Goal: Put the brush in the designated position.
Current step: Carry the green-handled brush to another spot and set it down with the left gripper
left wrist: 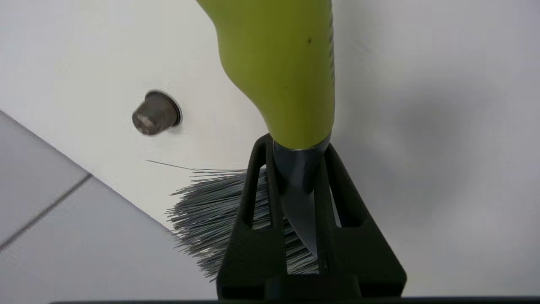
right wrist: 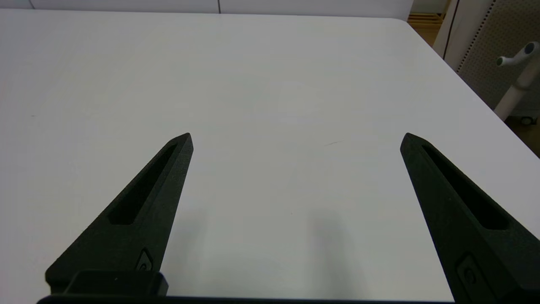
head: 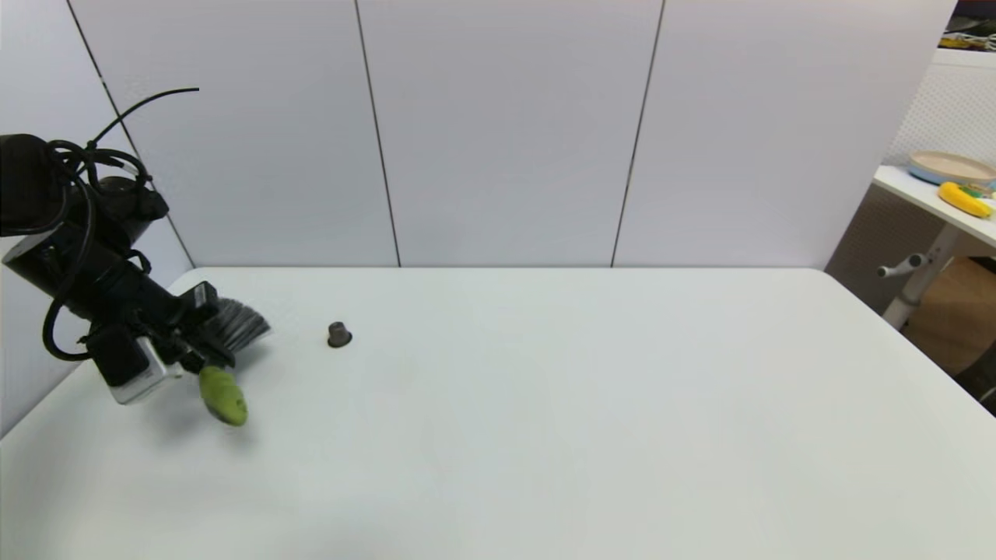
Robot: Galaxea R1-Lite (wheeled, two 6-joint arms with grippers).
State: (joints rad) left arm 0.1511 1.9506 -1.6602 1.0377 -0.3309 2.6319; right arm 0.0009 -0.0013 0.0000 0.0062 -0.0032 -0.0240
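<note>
White counter (head: pixel 545 435) fills the scene, backed by pale wall panels (head: pixel 506 132) with dark seams. Near its far left corner is the brush (head: pixel 224 393), held off the surface in the left end effector (head: pixel 204 351). Its lime-green handle points toward the robot and slightly down, while the dark grey bristles fan out toward the wall. In the left wrist view the two black fingers (left wrist: pixel 261 202) are closed on the dark neck of the brush (left wrist: pixel 282 76), just where the green handle ends, with the bristles spreading behind and to one side. The oval head is largely hidden by the fingers and the arm's body in the head view, and the handle's far end is cut off in the wrist view. The bristle tips do not touch the counter.

A small dark brown cup-shaped object (head: pixel 339 334) stands on the counter near the bristles, apart from them.

Out of the head view, the right end effector (right wrist: pixel 295 139) hovers over bare counter, its fingers spread wide and holding nothing.

At the right edge, a second table (head: pixel 926 190) carries a plate (head: pixel 951 166) and a yellow item (head: pixel 965 201).
</note>
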